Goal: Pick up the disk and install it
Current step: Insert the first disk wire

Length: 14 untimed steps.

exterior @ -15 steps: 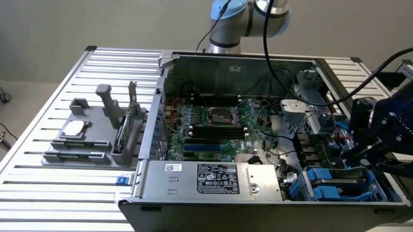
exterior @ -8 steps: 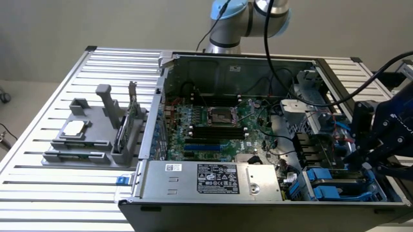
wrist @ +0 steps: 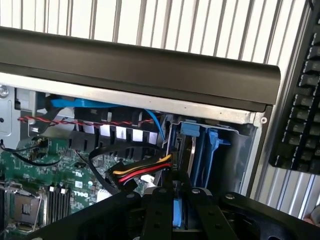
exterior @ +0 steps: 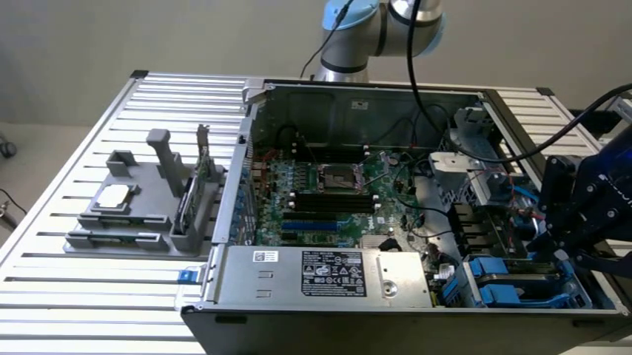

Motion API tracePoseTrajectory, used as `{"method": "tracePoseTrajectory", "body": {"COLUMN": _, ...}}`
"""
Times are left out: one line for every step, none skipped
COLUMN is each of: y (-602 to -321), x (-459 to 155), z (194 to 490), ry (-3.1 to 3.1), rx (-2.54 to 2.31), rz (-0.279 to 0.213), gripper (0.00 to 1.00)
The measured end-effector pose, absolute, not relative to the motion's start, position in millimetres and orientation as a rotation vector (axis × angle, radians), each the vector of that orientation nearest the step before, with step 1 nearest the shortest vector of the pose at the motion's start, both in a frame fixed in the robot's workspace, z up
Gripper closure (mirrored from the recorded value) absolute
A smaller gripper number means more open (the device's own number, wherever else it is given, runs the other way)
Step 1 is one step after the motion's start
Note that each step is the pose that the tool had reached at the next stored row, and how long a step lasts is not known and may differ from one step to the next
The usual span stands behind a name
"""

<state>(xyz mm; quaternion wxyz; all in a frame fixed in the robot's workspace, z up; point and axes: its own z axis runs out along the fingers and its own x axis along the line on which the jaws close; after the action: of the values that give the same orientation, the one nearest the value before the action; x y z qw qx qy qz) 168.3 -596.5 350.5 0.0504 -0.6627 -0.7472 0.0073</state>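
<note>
My pincer (wrist: 177, 196) is pinched on the disk (wrist: 176, 212). All I see of the disk is a narrow blue plastic edge standing upright between my two black fingers (wrist: 157, 215). Its silver-grey metal face and white label are hidden behind them.

I hold it just over the corner of the open grey metal computer case (exterior: 365, 111) where the blue plastic drive bays (wrist: 200, 150) sit, near a bundle of yellow, red and black wires (wrist: 142, 172). In the exterior view my dark wrist covers that corner at the view's right, so I cannot tell whether the disk touches a bay.

The green motherboard (exterior: 326, 200) is partly crossed by cables. A black keyboard (wrist: 300, 100) lies outside the case on the slatted metal worktop (exterior: 79, 296), cut off by the frame. At the exterior view's left, a grey plastic fixture (exterior: 138, 214) carries a small square silver chip (exterior: 114, 194) and thin upright cards too small to make out.
</note>
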Motion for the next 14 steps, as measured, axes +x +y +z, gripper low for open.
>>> {"method": "tracePoseTrajectory", "body": {"y": -596.5, "x": 168.3, "z": 350.5, "ry": -2.267, "rx": -2.030, "rz": 0.025, "gripper": 0.84}}
{"method": "tracePoseTrajectory", "body": {"y": -596.5, "x": 168.3, "z": 350.5, "ry": -2.258, "rx": -2.042, "rz": 0.028, "gripper": 0.84}}
{"method": "tracePoseTrajectory", "body": {"y": -596.6, "x": 168.3, "z": 350.4, "ry": -2.248, "rx": -2.055, "rz": 0.029, "gripper": 0.84}}
{"method": "tracePoseTrajectory", "body": {"y": -596.6, "x": 168.3, "z": 350.5, "ry": -2.237, "rx": -2.068, "rz": 0.031, "gripper": 0.84}}
{"method": "tracePoseTrajectory", "body": {"y": -596.5, "x": 168.3, "z": 350.5, "ry": -2.227, "rx": -2.081, "rz": 0.032, "gripper": 0.84}}
{"method": "tracePoseTrajectory", "body": {"y": -596.5, "x": 168.3, "z": 350.5, "ry": -2.216, "rx": -2.094, "rz": 0.034, "gripper": 0.84}}
{"method": "tracePoseTrajectory", "body": {"y": -596.5, "x": 168.3, "z": 350.3, "ry": -2.207, "rx": -2.106, "rz": 0.036, "gripper": 0.84}}
{"method": "tracePoseTrajectory", "body": {"y": -596.5, "x": 168.3, "z": 350.1, "ry": -2.198, "rx": -2.117, "rz": 0.038, "gripper": 0.84}}
{"method": "tracePoseTrajectory", "body": {"y": -596.5, "x": 168.2, "z": 349.8, "ry": -2.190, "rx": -2.126, "rz": 0.043, "gripper": 0.84}}
{"method": "tracePoseTrajectory", "body": {"y": -596.5, "x": 168.1, "z": 349.3, "ry": -2.183, "rx": -2.133, "rz": 0.047, "gripper": 0.84}}
{"method": "tracePoseTrajectory", "body": {"y": -596.5, "x": 168.2, "z": 348.8, "ry": -2.178, "rx": -2.139, "rz": 0.051, "gripper": 0.84}}
{"method": "tracePoseTrajectory", "body": {"y": -596.4, "x": 168.2, "z": 348.1, "ry": -2.173, "rx": -2.145, "rz": 0.055, "gripper": 0.84}}
{"method": "tracePoseTrajectory", "body": {"y": -596.2, "x": 168.3, "z": 347.2, "ry": -2.170, "rx": -2.150, "rz": 0.057, "gripper": 0.84}}
{"method": "tracePoseTrajectory", "body": {"y": -596.0, "x": 168.2, "z": 346.5, "ry": -2.168, "rx": -2.155, "rz": 0.062, "gripper": 0.84}}
